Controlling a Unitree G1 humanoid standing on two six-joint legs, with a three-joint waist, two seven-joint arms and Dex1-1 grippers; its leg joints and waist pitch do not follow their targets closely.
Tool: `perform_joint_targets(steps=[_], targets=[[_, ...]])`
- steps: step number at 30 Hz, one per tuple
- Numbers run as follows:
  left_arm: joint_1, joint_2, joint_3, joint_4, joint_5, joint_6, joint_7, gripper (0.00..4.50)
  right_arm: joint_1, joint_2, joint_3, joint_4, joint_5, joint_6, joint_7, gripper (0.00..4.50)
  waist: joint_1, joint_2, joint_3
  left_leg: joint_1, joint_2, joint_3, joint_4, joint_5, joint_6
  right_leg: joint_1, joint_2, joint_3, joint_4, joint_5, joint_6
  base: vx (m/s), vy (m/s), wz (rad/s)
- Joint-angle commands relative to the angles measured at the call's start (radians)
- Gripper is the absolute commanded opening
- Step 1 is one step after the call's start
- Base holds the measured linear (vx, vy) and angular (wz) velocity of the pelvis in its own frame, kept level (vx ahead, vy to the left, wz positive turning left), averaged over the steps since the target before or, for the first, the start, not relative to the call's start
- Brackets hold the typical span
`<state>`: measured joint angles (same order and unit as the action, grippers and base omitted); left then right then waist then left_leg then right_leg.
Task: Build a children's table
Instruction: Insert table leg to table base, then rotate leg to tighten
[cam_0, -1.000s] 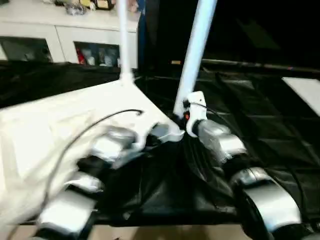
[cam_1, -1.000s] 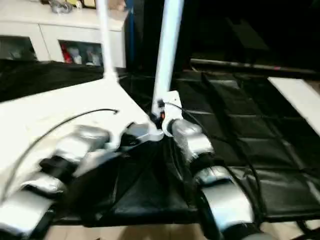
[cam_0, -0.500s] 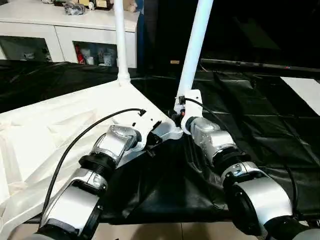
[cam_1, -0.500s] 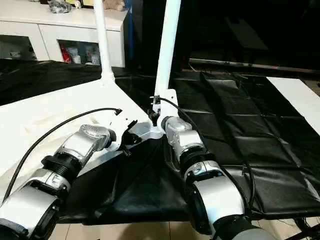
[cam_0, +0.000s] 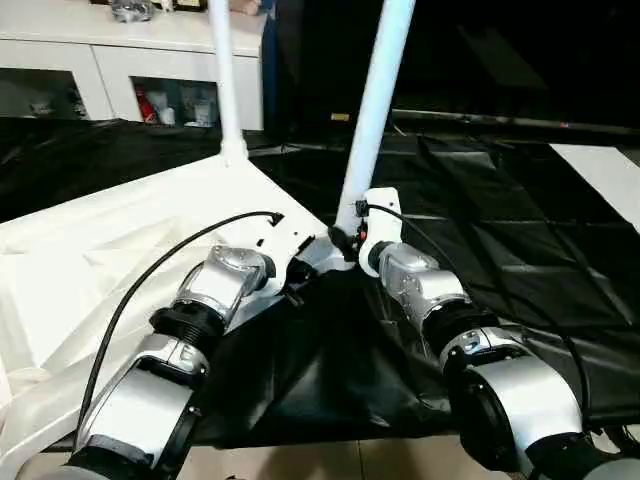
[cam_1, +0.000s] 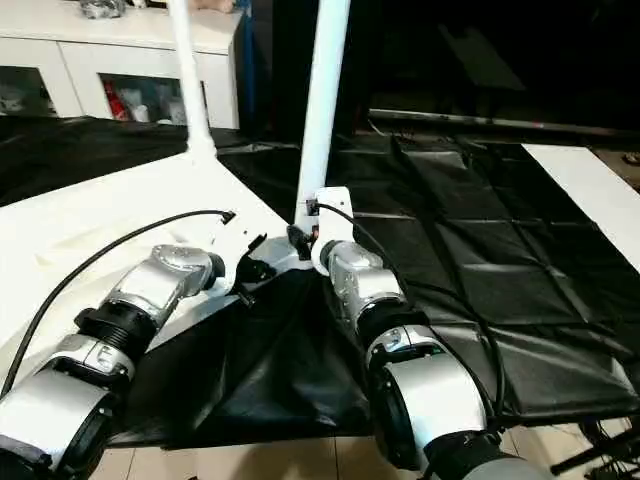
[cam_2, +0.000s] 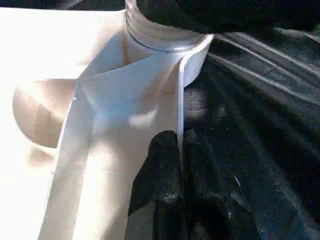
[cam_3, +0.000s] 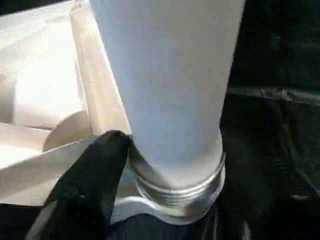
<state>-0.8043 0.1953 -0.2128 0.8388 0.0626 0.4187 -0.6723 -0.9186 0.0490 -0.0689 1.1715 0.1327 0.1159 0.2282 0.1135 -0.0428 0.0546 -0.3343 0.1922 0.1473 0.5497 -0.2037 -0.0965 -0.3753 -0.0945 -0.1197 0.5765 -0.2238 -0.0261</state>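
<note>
While you look from the head, the tabletop (cam_0: 110, 250) lies upside down at left, a leg (cam_0: 372, 110) upright in its near-right corner socket (cam_2: 165, 40). Left gripper (cam_2: 180, 165) jaws pinch the tabletop's rim; right gripper (cam_3: 150, 165) jaws clasp the leg's threaded base. No readable writing.

Both legs run off the top of my head views — the near leg (cam_0: 372, 110) and the far leg (cam_0: 224, 80) — so I can't see their upper ends. The tabletop (cam_0: 90, 260) is cut by the left edge, and my left forearm covers part of its near rim. My right gripper (cam_0: 345, 240) is just to the right of the near leg's base; in the wrist view one black finger (cam_3: 87, 185) shows and the other is hidden — whether it is clamped I can't tell.
</note>
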Motion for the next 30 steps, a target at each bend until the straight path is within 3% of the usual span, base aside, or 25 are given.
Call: perform_joint_targets(steps=[1, 5, 6, 8, 9, 10, 12, 13, 14, 15, 16, 17, 19, 20, 21, 22, 23, 24, 25, 26, 30], targets=[[-0.035, 0.003, 0.008, -0.007, 0.006, -0.010, 0.031, 0.00, 0.003, 0.030, 0.002, 0.046, 0.008, 0.023, 0.037, 3.35, 0.002, 0.013, -0.045, 0.005, 0.047, -0.014, -0.083, -0.338, -0.029, 0.022, -0.091, 0.062, -0.094, -0.456, -0.075, 0.000, 0.000, 0.00], [-0.033, 0.010, 0.007, -0.011, 0.007, -0.015, 0.019, 0.00, -0.004, 0.028, -0.001, 0.040, 0.008, -0.006, 0.062, 3.35, 0.004, 0.010, -0.056, -0.006, 0.051, -0.005, -0.079, -0.215, -0.020, 0.030, -0.086, 0.068, -0.067, -0.280, -0.120, 0.000, 0.000, 0.00], [-0.030, 0.015, 0.003, -0.015, 0.008, -0.032, -0.001, 0.00, -0.004, 0.024, 0.004, 0.033, 0.003, -0.021, 0.078, 3.35, 0.003, 0.009, -0.057, -0.006, 0.051, -0.003, -0.079, -0.215, -0.016, 0.028, -0.085, 0.068, -0.066, -0.272, -0.128, 0.000, 0.000, 0.00], [-0.026, 0.021, -0.001, -0.021, 0.007, -0.046, -0.025, 0.00, -0.003, 0.017, 0.010, 0.026, -0.004, -0.034, 0.093, 3.35, 0.001, 0.010, -0.056, -0.004, 0.048, 0.000, -0.078, -0.289, -0.018, 0.018, -0.082, 0.068, -0.073, -0.340, -0.132, 0.000, 0.000, 0.00], [-0.018, 0.030, -0.010, -0.034, 0.009, -0.066, -0.050, 0.00, 0.001, 0.005, 0.022, 0.017, -0.020, -0.049, 0.111, 3.35, 0.004, 0.009, -0.068, -0.012, 0.048, 0.003, -0.073, -0.223, -0.017, 0.025, -0.081, 0.070, -0.059, -0.248, -0.144, 0.056, -0.026, 0.00], [-0.012, 0.036, -0.016, -0.043, 0.010, -0.079, -0.066, 0.00, 0.005, -0.003, 0.031, 0.011, -0.032, -0.058, 0.123, 3.35, 0.006, 0.008, -0.072, -0.017, 0.048, 0.004, -0.069, -0.173, -0.012, 0.029, -0.079, 0.070, -0.050, -0.175, -0.155, 0.067, -0.031, 0.00], [0.020, 0.070, -0.037, -0.098, -0.004, -0.126, -0.155, 0.00, 0.036, -0.062, 0.070, -0.047, -0.064, -0.081, 0.208, 3.35, 0.009, 0.007, -0.073, -0.027, 0.040, 0.016, -0.050, -0.016, 0.034, 0.032, -0.065, 0.066, -0.019, 0.092, -0.211, 0.066, -0.029, 0.00], [0.030, 0.079, -0.041, -0.115, -0.009, -0.126, -0.179, 0.00, 0.050, -0.083, 0.083, -0.072, -0.071, -0.086, 0.238, 3.35, 0.009, 0.007, -0.073, -0.027, 0.040, 0.016, -0.050, -0.016, 0.034, 0.032, -0.065, 0.066, -0.019, 0.092, -0.211, 0.059, -0.008, 0.03], [0.043, 0.092, -0.047, -0.138, -0.017, -0.123, -0.211, 0.00, 0.070, -0.112, 0.099, -0.104, -0.081, -0.093, 0.278, 3.35, 0.016, 0.006, -0.079, -0.020, 0.039, 0.024, -0.038, 0.027, 0.069, 0.032, -0.063, 0.066, -0.006, 0.210, -0.246, 0.059, -0.008, 0.03], [0.055, 0.105, -0.055, -0.159, -0.022, -0.139, -0.244, 0.00, 0.091, -0.140, 0.113, -0.143, -0.081, -0.089, 0.334, 3.35, 0.018, 0.005, -0.081, -0.017, 0.037, 0.028, -0.034, 0.043, 0.083, 0.029, -0.061, 0.067, -0.002, 0.247, -0.258, 0.000, 0.000, 0.00], [0.069, 0.118, -0.064, -0.178, -0.027, -0.175, -0.282, 0.00, 0.113, -0.164, 0.119, -0.183, -0.069, -0.073, 0.402, 3.54, 0.025, 0.002, -0.081, -0.025, 0.031, 0.029, -0.028, 0.067, 0.119, 0.034, -0.056, 0.066, 0.003, 0.296, -0.269, 0.000, 0.000, 0.00], [0.075, 0.123, -0.067, -0.187, -0.029, -0.179, -0.294, 0.00, 0.125, -0.178, 0.125, -0.204, -0.067, -0.066, 0.429, 3.65, 0.030, 0.006, -0.079, -0.026, 0.034, 0.030, -0.028, 0.056, 0.137, 0.033, -0.060, 0.067, 0.004, 0.287, -0.268, 0.000, 0.000, 0.00], [0.093, 0.142, -0.074, -0.216, -0.036, -0.191, -0.332, 0.00, 0.163, -0.223, 0.145, -0.273, -0.062, -0.046, 0.514, 3.76, 0.036, 0.007, -0.076, -0.024, 0.040, 0.030, -0.028, 0.029, 0.140, 0.032, -0.059, 0.066, 0.000, 0.250, -0.258, 0.000, 0.000, 0.00], [0.112, 0.157, -0.075, -0.246, -0.051, -0.196, -0.368, 0.00, 0.199, -0.269, 0.169, -0.341, -0.060, -0.036, 0.592, 3.76, 0.041, 0.011, -0.072, -0.023, 0.046, 0.029, -0.032, -0.021, 0.117, 0.032, -0.059, 0.064, -0.007, 0.157, -0.248, 0.000, 0.000, 0.00], [0.132, 0.177, -0.078, -0.277, -0.061, -0.212, -0.403, 0.00, 0.240, -0.325, 0.197, -0.423, -0.057, -0.025, 0.680, 3.89, 0.044, 0.012, -0.072, -0.022, 0.048, 0.028, -0.032, -0.039, 0.109, 0.034, -0.058, 0.064, -0.008, 0.133, -0.235, 0.000, 0.000, 0.00], [0.137, 0.181, -0.079, -0.282, -0.062, -0.220, -0.410, 0.00, 0.248, -0.336, 0.202, -0.439, -0.055, -0.023, 0.696, 4.03, 0.047, 0.008, -0.068, -0.023, 0.050, 0.027, -0.036, -0.070, 0.091, 0.033, -0.060, 0.066, -0.012, 0.086, -0.221, 0.000, 0.000, 0.00], [0.151, 0.196, -0.082, -0.304, -0.070, -0.231, -0.437, 0.00, 0.272, -0.368, 0.215, -0.496, -0.036, -0.001, 0.758, 4.03, 0.049, 0.012, -0.065, -0.023, 0.048, 0.026, -0.041, -0.118, 0.070, 0.034, -0.059, 0.067, -0.020, 0.009, -0.202, 0.000, 0.000, 0.00], [0.165, 0.208, -0.084, -0.328, -0.082, -0.237, -0.469, 0.00, 0.288, -0.386, 0.223, -0.536, -0.020, 0.019, 0.799, 4.03, 0.048, 0.010, -0.062, -0.022, 0.050, 0.026, -0.044, -0.164, 0.054, 0.032, -0.062, 0.069, -0.029, -0.067, -0.184, 0.000, 0.000, 0.00], [0.165, 0.208, -0.084, -0.328, -0.082, -0.237, -0.469, 0.00, 0.288, -0.386, 0.223, -0.536, -0.020, 0.019, 0.799, 4.03, 0.048, 0.010, -0.062, -0.022, 0.050, 0.026, -0.044, -0.164, 0.054, 0.032, -0.062, 0.069, -0.029, -0.067, -0.184, 0.000, 0.000, 0.00], [0.182, 0.222, -0.084, -0.360, -0.098, -0.239, -0.509, 0.00, 0.308, -0.408, 0.233, -0.587, -0.004, 0.045, 0.847, 4.03, 0.047, 0.010, -0.059, -0.019, 0.050, 0.024, -0.050, -0.207, 0.030, 0.029, -0.063, 0.071, -0.040, -0.175, -0.165, 0.000, 0.000, 0.00], [0.210, 0.247, -0.086, -0.417, -0.122, -0.220, -0.557, 0.00, 0.322, -0.428, 0.253, -0.617, -0.005, 0.054, 0.906, 4.03, 0.044, 0.008, -0.060, -0.018, 0.048, 0.023, -0.049, -0.209, 0.018, 0.021, -0.064, 0.073, -0.044, -0.218, -0.160, 0.000, 0.000, 0.00]])
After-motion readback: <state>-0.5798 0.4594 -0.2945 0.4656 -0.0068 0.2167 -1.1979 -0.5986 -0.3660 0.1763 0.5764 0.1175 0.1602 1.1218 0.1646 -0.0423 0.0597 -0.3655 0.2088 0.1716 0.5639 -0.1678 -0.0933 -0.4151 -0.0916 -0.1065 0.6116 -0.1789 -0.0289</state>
